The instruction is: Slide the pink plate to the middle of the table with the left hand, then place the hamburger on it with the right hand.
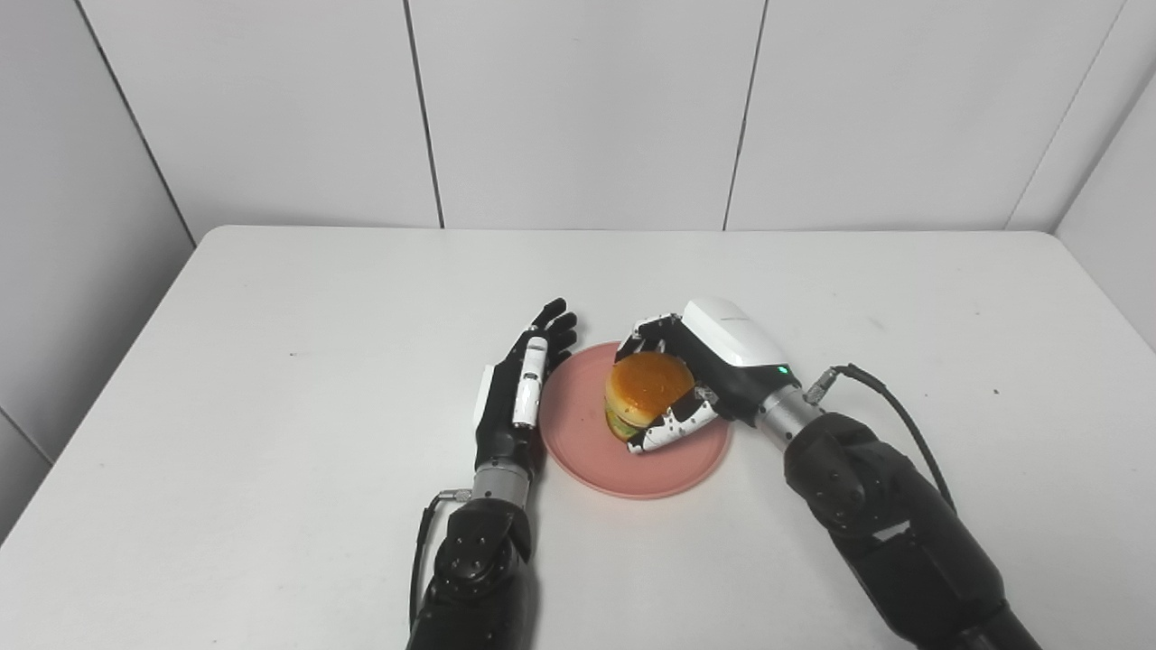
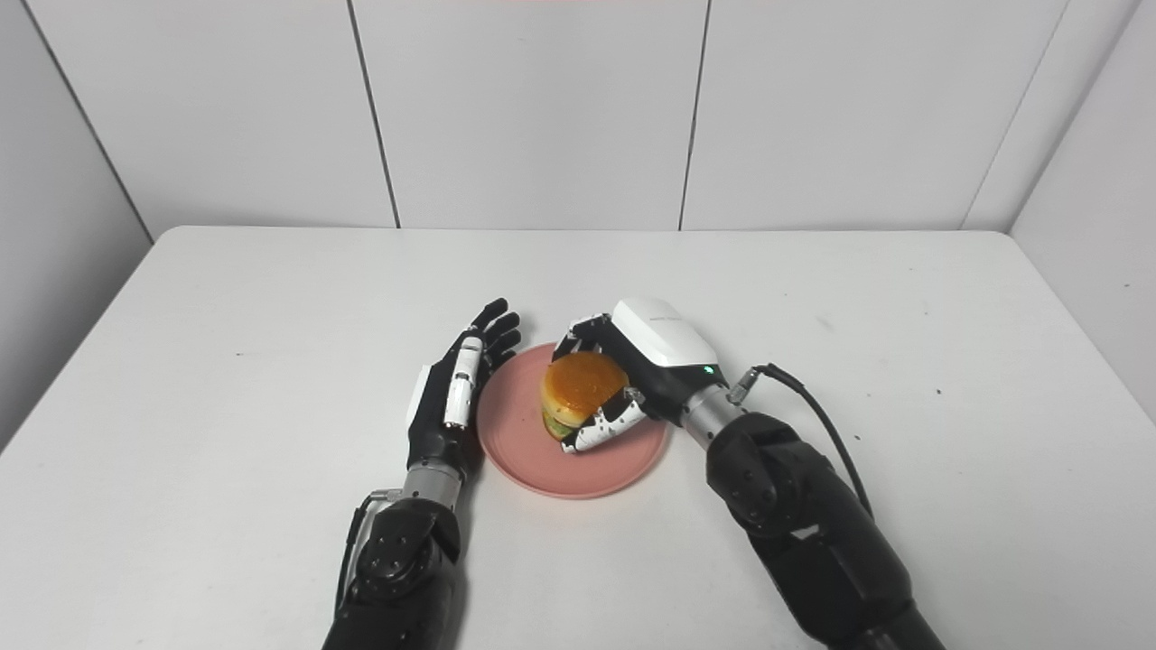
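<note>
While my right hand [image 1: 700, 375] wraps its fingers [image 1: 668, 431] round the hamburger [image 1: 643, 390] over the pink plate [image 1: 632, 465], mid-surface [image 1: 271, 379], whether it rests there I cannot tell. Left hand [image 1: 519, 393], fingers straight and empty, flanks the rim, probably steadying it.

A white surface [image 1: 361, 361] with rounded far corners is enclosed by pale panelled walls [image 1: 578, 108] divided by dark vertical seams.
</note>
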Tool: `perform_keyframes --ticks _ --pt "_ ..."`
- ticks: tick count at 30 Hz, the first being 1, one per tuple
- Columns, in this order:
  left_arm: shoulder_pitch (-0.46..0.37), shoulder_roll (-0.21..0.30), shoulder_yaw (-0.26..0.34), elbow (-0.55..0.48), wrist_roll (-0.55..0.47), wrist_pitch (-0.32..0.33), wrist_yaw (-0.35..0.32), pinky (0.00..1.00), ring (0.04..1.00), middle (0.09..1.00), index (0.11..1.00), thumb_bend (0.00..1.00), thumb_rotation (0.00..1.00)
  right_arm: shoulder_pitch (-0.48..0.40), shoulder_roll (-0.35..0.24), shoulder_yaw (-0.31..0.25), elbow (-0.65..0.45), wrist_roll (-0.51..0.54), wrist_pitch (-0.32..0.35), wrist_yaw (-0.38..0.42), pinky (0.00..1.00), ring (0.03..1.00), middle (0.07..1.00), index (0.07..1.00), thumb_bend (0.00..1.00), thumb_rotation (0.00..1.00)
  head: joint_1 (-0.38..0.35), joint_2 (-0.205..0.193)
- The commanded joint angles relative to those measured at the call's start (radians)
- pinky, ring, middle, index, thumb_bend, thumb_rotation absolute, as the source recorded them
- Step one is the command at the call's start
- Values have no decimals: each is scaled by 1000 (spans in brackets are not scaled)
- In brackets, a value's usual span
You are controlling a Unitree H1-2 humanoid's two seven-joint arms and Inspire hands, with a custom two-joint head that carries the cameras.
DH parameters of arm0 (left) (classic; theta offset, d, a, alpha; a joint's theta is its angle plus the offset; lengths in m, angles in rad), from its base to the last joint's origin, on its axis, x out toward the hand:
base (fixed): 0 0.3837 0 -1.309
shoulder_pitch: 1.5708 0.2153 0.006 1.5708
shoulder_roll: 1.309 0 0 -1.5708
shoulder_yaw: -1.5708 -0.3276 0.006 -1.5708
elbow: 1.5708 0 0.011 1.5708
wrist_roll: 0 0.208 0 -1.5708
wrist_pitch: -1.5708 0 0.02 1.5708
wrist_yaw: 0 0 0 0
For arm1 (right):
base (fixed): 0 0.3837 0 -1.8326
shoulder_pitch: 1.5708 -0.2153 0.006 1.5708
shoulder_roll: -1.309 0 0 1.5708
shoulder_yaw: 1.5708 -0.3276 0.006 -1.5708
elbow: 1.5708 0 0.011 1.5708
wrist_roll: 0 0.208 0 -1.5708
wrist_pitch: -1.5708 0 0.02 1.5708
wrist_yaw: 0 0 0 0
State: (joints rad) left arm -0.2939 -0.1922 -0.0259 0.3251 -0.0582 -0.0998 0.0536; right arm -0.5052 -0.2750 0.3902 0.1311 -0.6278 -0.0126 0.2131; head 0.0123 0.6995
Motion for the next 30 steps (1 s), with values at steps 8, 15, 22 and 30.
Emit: perform_keyframes --ticks 8,15,22,30 --pt "17 5 3 25 5 -6 0 882 857 842 810 161 962 -9 6 -9 39 -9 -116 -91 232 305 475 486 524 0 -3 -18" --pt "23 6 3 15 -2 6 -7 903 875 854 820 170 964 13 6 -8 64 -7 -170 -131 406 507 472 516 520 0 -4 -31" --pt "20 4 6 17 -6 -3 -5 908 870 846 817 158 970 23 -16 -2 71 -32 -229 -150 750 840 870 834 609 329 -11 -18" --pt "14 11 4 16 0 6 -9 935 886 861 832 159 1000 33 -26 -9 31 -50 -232 -131 948 991 996 942 679 660 -16 -6"
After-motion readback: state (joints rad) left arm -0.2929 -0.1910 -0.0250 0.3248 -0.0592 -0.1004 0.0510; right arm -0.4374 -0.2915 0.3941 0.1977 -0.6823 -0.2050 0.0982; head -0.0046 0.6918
